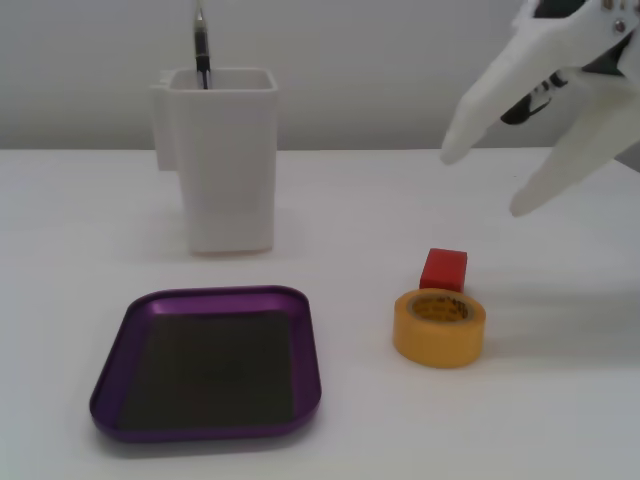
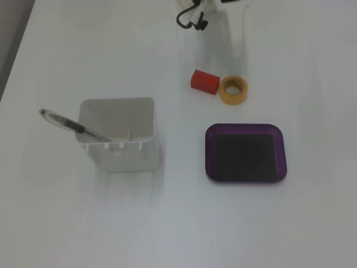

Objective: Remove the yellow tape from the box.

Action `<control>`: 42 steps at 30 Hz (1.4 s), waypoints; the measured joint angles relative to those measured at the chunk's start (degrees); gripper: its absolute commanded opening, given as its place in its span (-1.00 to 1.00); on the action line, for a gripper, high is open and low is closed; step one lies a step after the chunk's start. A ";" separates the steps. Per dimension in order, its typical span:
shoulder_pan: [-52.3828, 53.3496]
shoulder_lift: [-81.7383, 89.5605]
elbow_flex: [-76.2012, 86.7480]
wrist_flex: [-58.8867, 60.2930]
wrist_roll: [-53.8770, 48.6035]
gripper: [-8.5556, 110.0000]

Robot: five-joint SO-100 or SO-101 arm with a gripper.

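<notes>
The yellow tape lies flat on the white table, outside the box and to its right; it also shows in a fixed view. The box is a purple tray with a dark empty bottom, seen in both fixed views. My white gripper hangs open and empty in the air at the upper right, above and behind the tape. In a fixed view from above only part of the gripper and its cable show at the top edge.
A small red cube sits just behind the tape, touching or nearly touching it. A tall white container with a pen in it stands behind the tray.
</notes>
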 measured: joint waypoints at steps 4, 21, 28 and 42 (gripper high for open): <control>0.09 14.15 12.39 0.00 0.00 -0.54; -0.18 29.97 29.44 9.84 0.00 -0.86; 5.80 29.97 29.44 10.11 0.00 -0.86; 7.12 29.97 29.62 10.11 0.00 -0.86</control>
